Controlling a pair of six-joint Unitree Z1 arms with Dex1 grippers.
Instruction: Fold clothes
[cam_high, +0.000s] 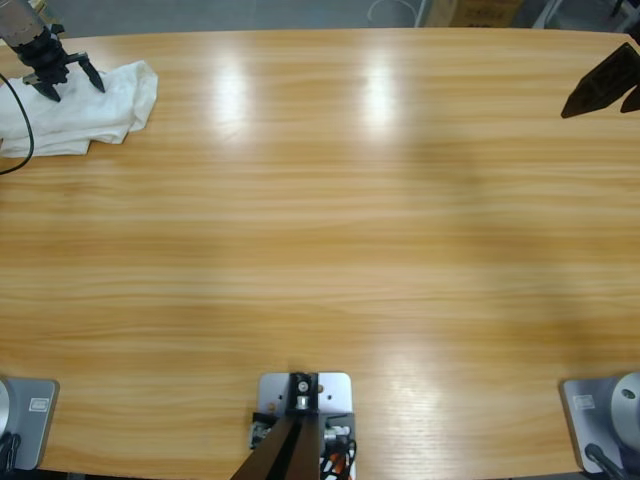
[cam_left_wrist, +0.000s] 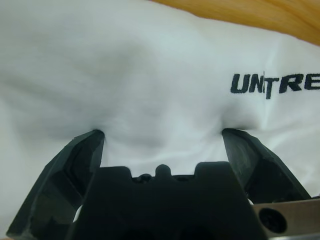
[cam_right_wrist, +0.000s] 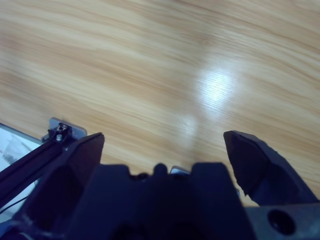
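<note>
The clothes are one white T-shirt (cam_high: 108, 112), folded into a flat bundle at the table's far left corner. In the left wrist view the T-shirt (cam_left_wrist: 150, 65) fills the picture and shows black lettering at the right. My left gripper (cam_high: 72, 85) stands open right over the bundle, and both its fingertips (cam_left_wrist: 92, 140) press into the fabric with nothing pinched between them (cam_left_wrist: 162, 134). My right gripper (cam_high: 612, 95) hangs open at the far right edge. Only bare wood lies under it (cam_right_wrist: 164, 136), far from the shirt.
The long wooden table (cam_high: 320, 250) stretches between the two arms. A black cable (cam_high: 22, 120) hangs from the left arm across the shirt's near edge. A strip of wood (cam_left_wrist: 260, 15) shows beyond the shirt in the left wrist view.
</note>
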